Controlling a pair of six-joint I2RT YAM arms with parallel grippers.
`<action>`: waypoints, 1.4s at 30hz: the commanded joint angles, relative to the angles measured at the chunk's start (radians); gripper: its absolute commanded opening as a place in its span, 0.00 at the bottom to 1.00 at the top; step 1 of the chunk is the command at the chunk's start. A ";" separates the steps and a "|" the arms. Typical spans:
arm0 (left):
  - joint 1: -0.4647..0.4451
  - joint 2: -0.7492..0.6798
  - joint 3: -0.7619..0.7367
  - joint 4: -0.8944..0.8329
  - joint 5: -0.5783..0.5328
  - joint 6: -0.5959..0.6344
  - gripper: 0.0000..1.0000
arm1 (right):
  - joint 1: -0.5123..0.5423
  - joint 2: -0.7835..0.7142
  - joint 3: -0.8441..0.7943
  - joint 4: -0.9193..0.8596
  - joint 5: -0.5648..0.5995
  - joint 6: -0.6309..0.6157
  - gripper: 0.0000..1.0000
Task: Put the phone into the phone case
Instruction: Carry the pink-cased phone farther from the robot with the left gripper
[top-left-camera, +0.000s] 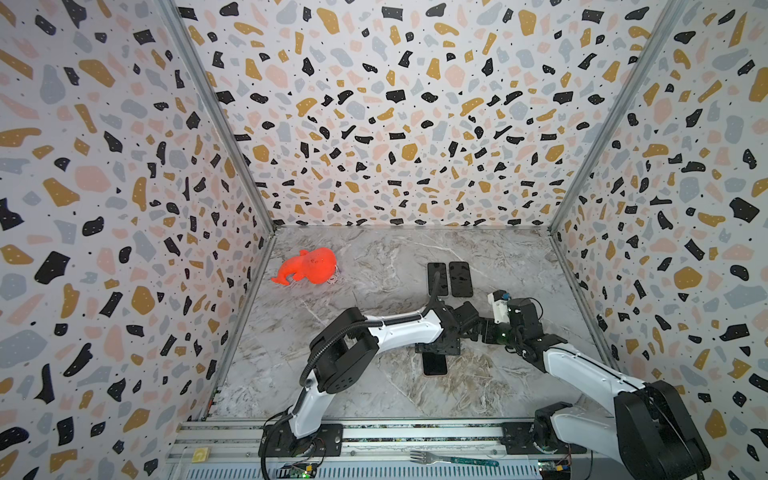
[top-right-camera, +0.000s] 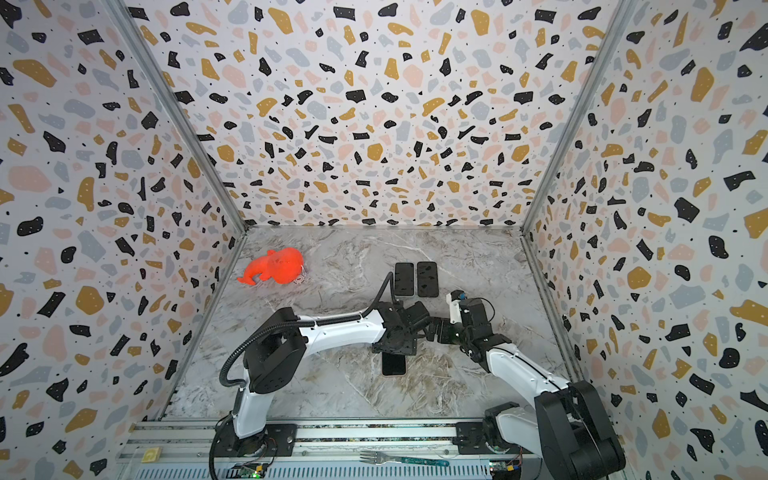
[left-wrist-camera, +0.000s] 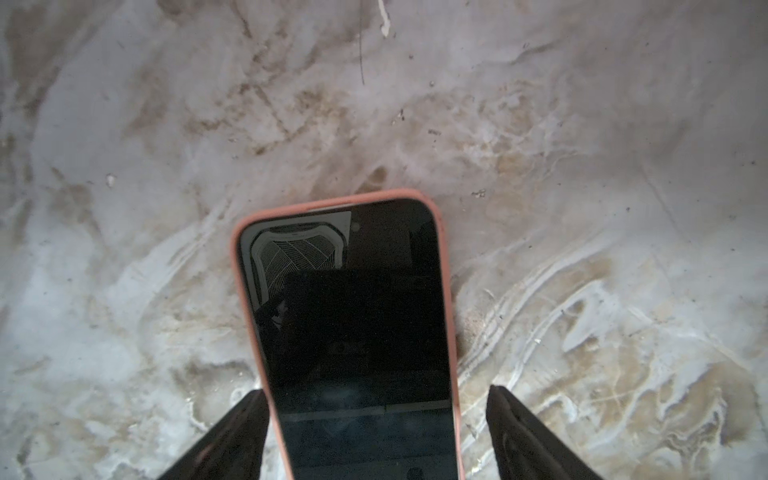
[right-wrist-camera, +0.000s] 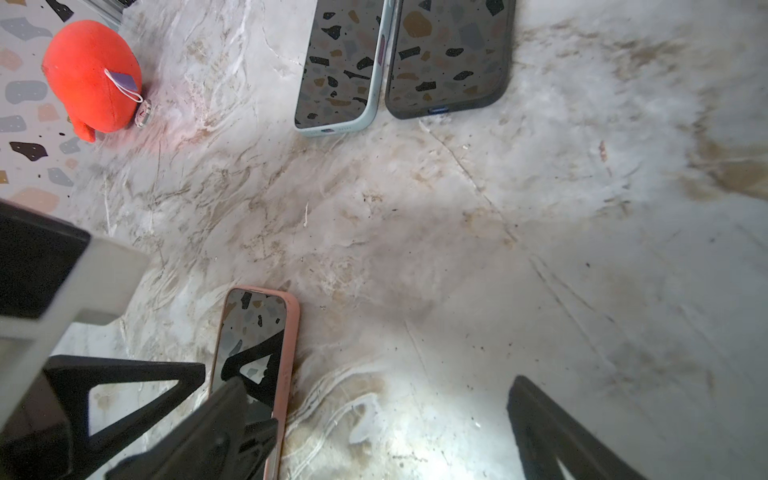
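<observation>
- Left gripper (left-wrist-camera: 374, 395): jaws apart. Its black wedge-shaped fingers (left-wrist-camera: 245, 419) straddle the phone (left-wrist-camera: 353, 332). One finger sits against the case edge, and the other stands clear with bare table between.
- Right gripper (right-wrist-camera: 376, 384): jaws spread wide, gripping nothing. Its fingers (right-wrist-camera: 540, 415) are black open triangular frames. In the right wrist view one finger overlaps the phone; whether it touches cannot be told.
- Phone: a flat, glossy black glass slab with rounded corners, lying screen up. The glass mirrors a ribbed white grille overhead.
- Case (right-wrist-camera: 292, 332): matte salmon-pink with a soft rounded rim. The phone is seated inside it, and the rim wraps every visible edge.
- Location: in both top views the phone (top-left-camera: 434, 365) (top-right-camera: 393, 365) lies flat just below the middle of the table. Its far end is hidden under the left wrist.
- Table (left-wrist-camera: 582, 124): marble print, grey-white with brown veins, scuffed and speckled.
- Teal-cased phone (right-wrist-camera: 340, 62) and black-cased phone (right-wrist-camera: 449, 54): side by side at the upper centre of the table in both top views, screens up. Their glass reflects the wall pattern.
- Plush (top-left-camera: 309, 266): orange-red and rounded, at the upper left of the table by the left wall. It carries a purple tag (right-wrist-camera: 126, 83) on a white loop; the print is too small to read.
- Fork (top-left-camera: 453, 459): metal tines and a green patterned handle, lying on the aluminium rail (top-left-camera: 374, 434) at the bottom of the frame.
- Walls (top-left-camera: 374, 104): terrazzo print in black, ochre, pink and grey.
</observation>
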 joint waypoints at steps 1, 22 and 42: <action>-0.001 -0.007 0.020 -0.039 -0.023 0.005 0.83 | -0.003 -0.035 -0.009 -0.007 0.023 0.003 0.99; 0.027 0.024 -0.012 0.002 0.013 -0.010 0.91 | -0.040 -0.041 -0.028 0.000 0.000 0.014 0.99; 0.027 0.045 -0.035 0.006 0.033 -0.019 0.79 | -0.043 -0.037 -0.034 0.011 -0.009 0.017 0.99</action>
